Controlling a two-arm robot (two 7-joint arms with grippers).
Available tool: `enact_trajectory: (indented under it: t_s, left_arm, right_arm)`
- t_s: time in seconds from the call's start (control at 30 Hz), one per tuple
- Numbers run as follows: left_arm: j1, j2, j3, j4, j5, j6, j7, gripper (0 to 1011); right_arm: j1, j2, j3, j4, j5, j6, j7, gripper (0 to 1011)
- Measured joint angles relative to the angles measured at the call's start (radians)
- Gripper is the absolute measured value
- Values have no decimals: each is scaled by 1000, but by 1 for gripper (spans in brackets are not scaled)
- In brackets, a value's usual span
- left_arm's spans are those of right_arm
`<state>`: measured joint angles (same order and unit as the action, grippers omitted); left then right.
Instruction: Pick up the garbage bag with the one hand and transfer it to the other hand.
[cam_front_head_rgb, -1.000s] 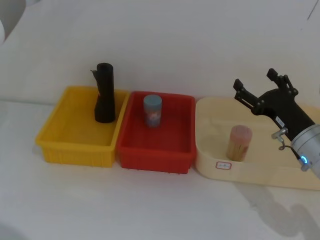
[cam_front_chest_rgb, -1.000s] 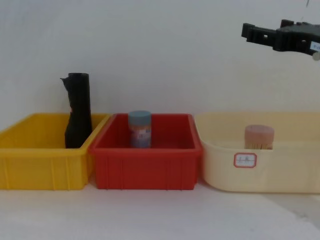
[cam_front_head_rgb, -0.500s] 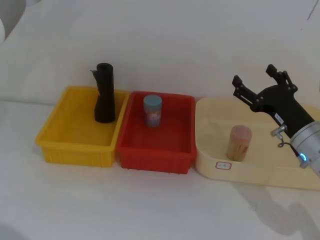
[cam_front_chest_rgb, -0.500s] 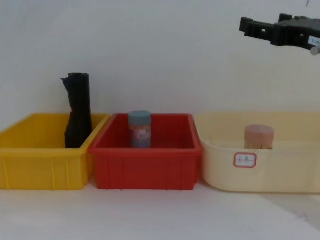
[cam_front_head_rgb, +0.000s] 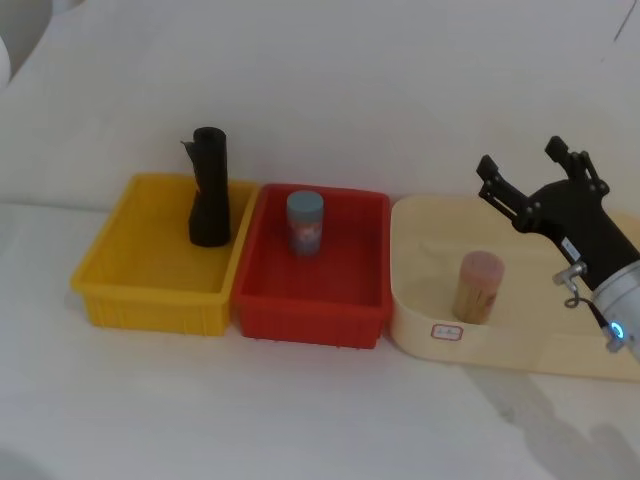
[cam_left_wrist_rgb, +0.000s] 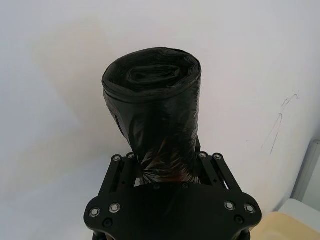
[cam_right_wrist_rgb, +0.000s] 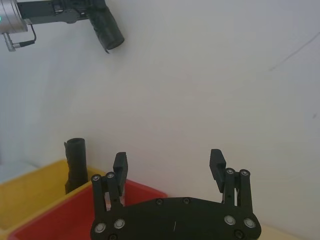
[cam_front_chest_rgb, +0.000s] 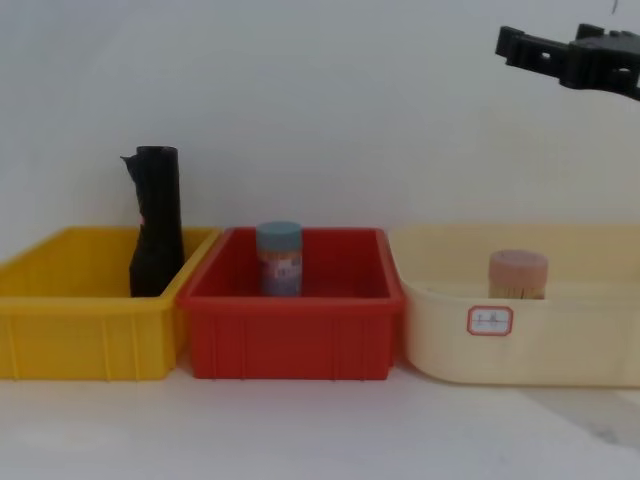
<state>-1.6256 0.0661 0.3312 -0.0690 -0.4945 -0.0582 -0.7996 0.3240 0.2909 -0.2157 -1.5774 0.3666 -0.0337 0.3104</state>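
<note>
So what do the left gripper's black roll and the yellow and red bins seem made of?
The black roll looks like thin plastic film, glossy and creased, squeezed narrow where the left gripper clamps it. The yellow bin and red bin look like rigid moulded plastic, smooth, with ribbed walls. The right gripper hangs open.

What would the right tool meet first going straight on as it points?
Likely nothing near: the open right tool faces bare white wall. The garbage bag, held in the left tool, lies off that line; depth is unclear.
</note>
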Motion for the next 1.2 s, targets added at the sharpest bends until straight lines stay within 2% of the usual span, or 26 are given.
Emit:
enact_trajectory:
  t_s: [0.27,0.57,1.2]
  left_arm:
    - [-1,0,0,1,0,-1,0,486]
    - [-1,0,0,2,0,-1,0,486]
    - [-1,0,0,2,0,-1,0,486]
  right_arm:
    - [-37,-3,9,-15,28,-18,-1,1001]
    - [-55,-9,3,-23,47,-32,1,1001]
    - [-73,-17,-1,-36,48,-47,-8,1001]
